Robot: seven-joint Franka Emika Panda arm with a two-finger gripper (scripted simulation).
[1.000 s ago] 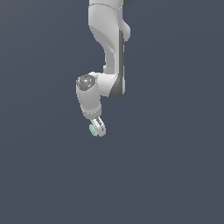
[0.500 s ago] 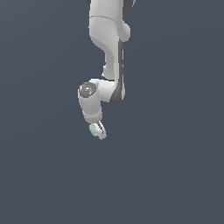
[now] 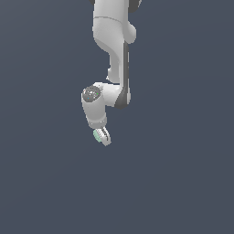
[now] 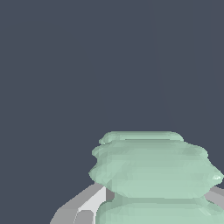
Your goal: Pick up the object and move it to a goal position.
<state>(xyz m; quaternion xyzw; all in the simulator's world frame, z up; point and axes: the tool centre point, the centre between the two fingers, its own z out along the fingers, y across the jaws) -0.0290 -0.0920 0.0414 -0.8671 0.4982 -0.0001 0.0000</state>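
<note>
Mint-green ridged object, one item, which I see clamped in my white end effector, fingers pressed on its notched sides against plain grey.

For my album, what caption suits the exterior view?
White robot arm holding a tiny mint-green piece in its pincer.

The arm is cut off at the exterior view's upper edge; its base is unseen. The object is mostly hidden behind the gripper, too small there to show detail. In the wrist view the object runs past the frame edge, and only grey slivers of the fingers show.
</note>
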